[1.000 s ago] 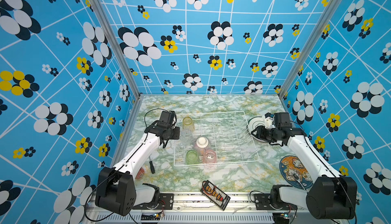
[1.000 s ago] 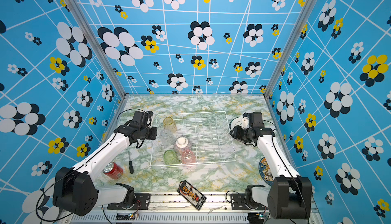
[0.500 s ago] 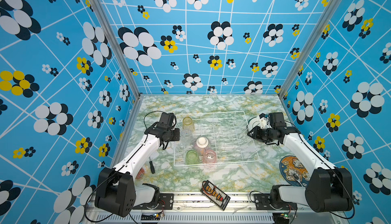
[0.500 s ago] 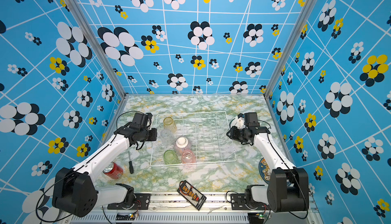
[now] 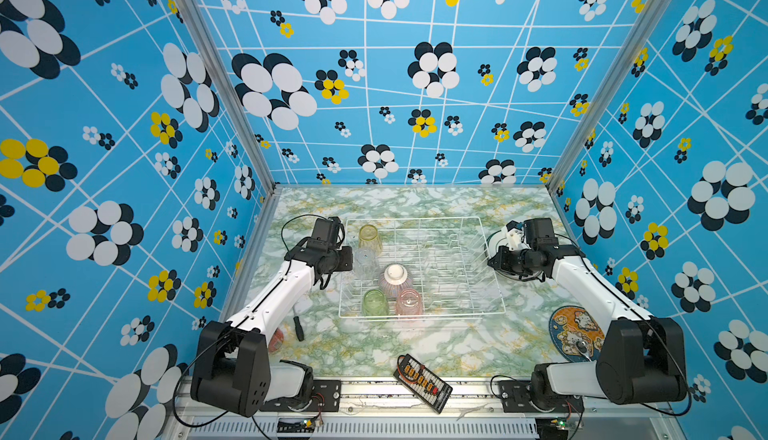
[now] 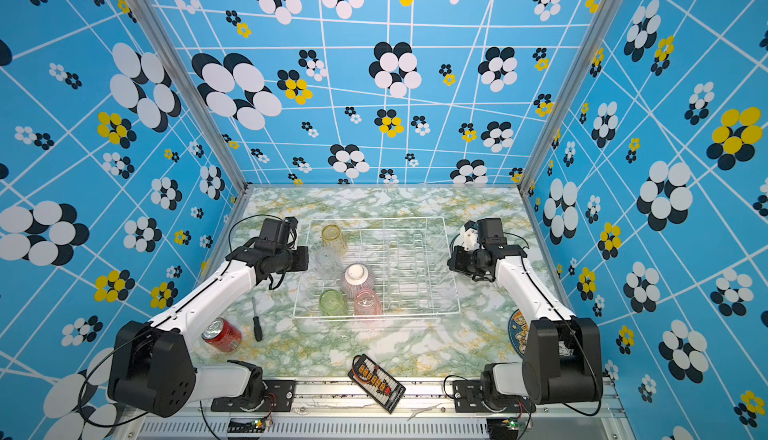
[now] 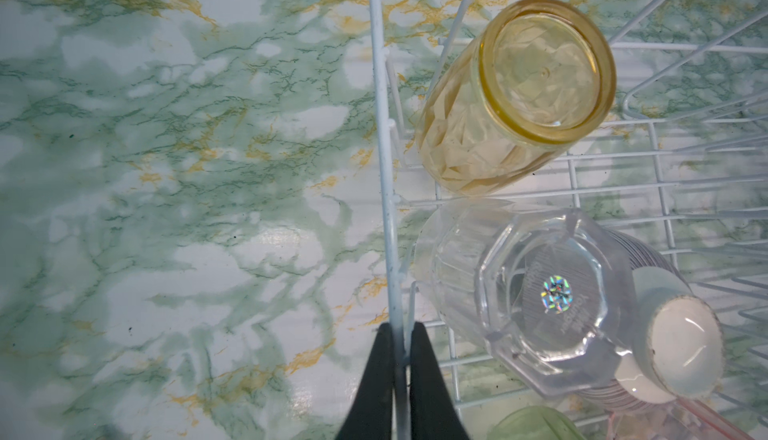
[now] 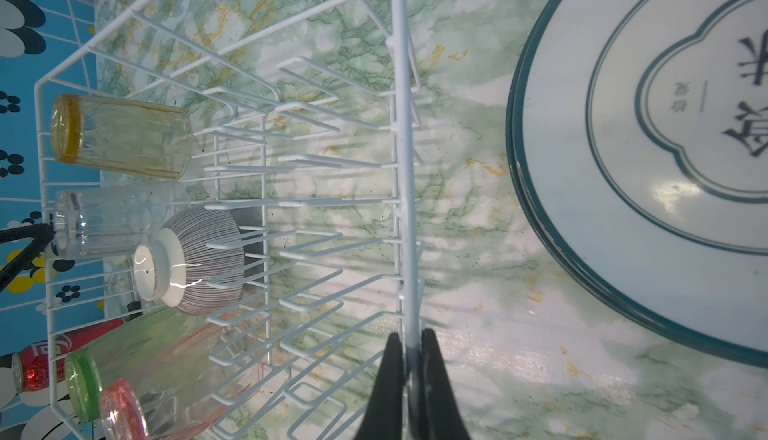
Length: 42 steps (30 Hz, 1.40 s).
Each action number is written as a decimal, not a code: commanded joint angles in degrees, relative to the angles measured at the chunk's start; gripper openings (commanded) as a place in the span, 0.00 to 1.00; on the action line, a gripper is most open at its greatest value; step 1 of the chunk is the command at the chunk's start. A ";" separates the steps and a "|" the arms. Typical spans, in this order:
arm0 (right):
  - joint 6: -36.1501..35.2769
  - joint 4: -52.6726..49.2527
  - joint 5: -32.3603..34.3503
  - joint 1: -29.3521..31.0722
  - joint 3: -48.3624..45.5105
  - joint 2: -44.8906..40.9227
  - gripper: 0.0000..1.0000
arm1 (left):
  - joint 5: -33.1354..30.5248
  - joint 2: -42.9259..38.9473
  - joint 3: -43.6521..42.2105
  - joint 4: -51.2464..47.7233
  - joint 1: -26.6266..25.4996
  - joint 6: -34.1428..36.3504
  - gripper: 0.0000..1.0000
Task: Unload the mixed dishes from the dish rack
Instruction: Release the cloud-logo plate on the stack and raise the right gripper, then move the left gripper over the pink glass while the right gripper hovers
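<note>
The white wire dish rack (image 5: 457, 314) (image 6: 415, 315) stands mid-table. Upside down along its left side are a yellow tumbler (image 5: 370, 239) (image 7: 540, 72), a clear tumbler (image 5: 365, 261) (image 7: 540, 292), a striped bowl (image 5: 395, 278) (image 8: 199, 259), a green tumbler (image 5: 374, 301) and a pink tumbler (image 5: 409, 301). My left gripper (image 7: 401, 334) (image 5: 347, 259) is shut on the rack's left rim wire (image 7: 384, 168). My right gripper (image 8: 411, 338) (image 5: 492, 261) is shut on the right rim wire (image 8: 403, 126). A teal-rimmed white plate (image 8: 665, 147) (image 5: 496, 242) lies on the table beyond the rack's right side.
A red can (image 6: 221, 334) and a screwdriver (image 6: 257, 325) lie front left. A black connector board (image 6: 378, 382) sits at the front edge. The round blue cartoon mat (image 5: 575, 334) lies front right beside the right arm. Patterned walls enclose three sides.
Both grippers have closed onto the rack's rim wires. The right gripper moved left from over the plate to the rack's right edge; the left barely moved.
</note>
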 commanded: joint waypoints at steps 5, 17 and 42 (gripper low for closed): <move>3.67 2.32 2.20 1.13 2.90 4.01 0.00 | 7.64 4.91 2.83 1.69 -1.05 2.24 0.05; 2.63 1.62 6.44 1.08 8.05 9.22 0.00 | 9.36 10.08 7.15 4.02 -1.31 2.59 0.11; 1.29 0.66 7.59 -0.14 9.74 6.53 0.64 | -1.93 -3.23 1.83 10.51 -1.96 3.72 0.42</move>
